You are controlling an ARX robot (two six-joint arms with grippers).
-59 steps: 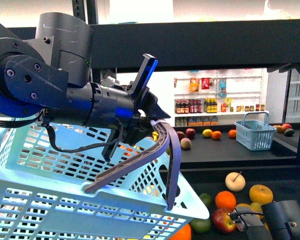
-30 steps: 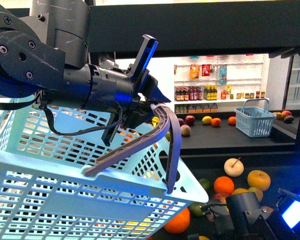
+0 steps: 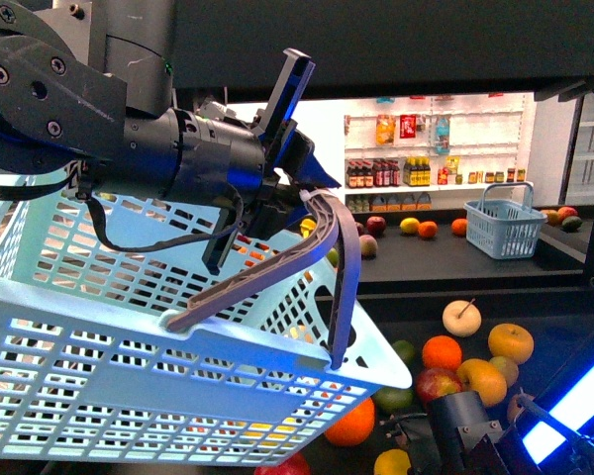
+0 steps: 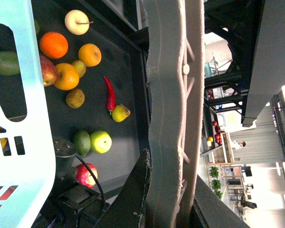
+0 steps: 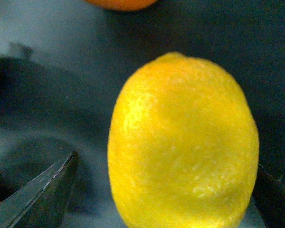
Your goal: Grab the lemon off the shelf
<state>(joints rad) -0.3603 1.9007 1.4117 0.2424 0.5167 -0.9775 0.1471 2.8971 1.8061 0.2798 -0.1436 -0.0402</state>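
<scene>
A yellow lemon [image 5: 183,142] lies on the shelf's dark lower deck [image 5: 61,71]. My right gripper [image 5: 159,199] is open, with one finger [image 5: 42,190] on each side of the lemon and apart from it. In the front view the lemon [image 3: 393,462] shows at the bottom, just left of the right gripper [image 3: 421,457]. My left gripper [image 3: 292,213] is shut on the grey basket handle [image 3: 322,257] and holds the light-blue basket [image 3: 99,376] tilted in the air. The handle [image 4: 168,118] runs down the middle of the left wrist view.
Oranges [image 3: 442,352], apples [image 3: 436,384], a pale round fruit [image 3: 461,318] and a green fruit [image 3: 394,399] lie on the black deck [image 3: 564,317]. A red chili [image 4: 110,95] lies there too. A small blue basket [image 3: 502,230] stands on the far deck. The upper deck [image 3: 396,49] spans overhead.
My right arm has moved left along the bottom of the front view, down among the fruit. The lemon has come into view beside it. The left gripper still holds the basket handle.
</scene>
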